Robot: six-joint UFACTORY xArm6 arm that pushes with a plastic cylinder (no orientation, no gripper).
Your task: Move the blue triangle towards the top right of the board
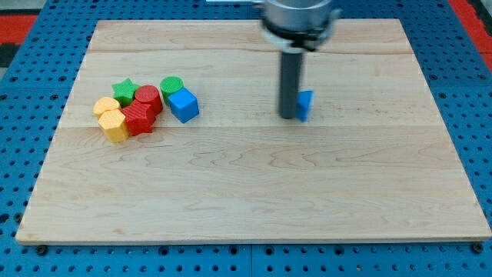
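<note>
The blue triangle [306,105] is seen near the tabletop's [254,192] centre, right of middle, touched on its left by my tip [288,116]. No fingers are fitted; top-right travel is still required.

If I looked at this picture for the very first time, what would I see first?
First you would spot the dark rod coming down from the view's top, my tip right against the left side of the small blue triangle near the board's middle. Next, the bright bunch at the view's left: green star, green cylinder, red blocks, yellow blocks and a blue cube.
</note>
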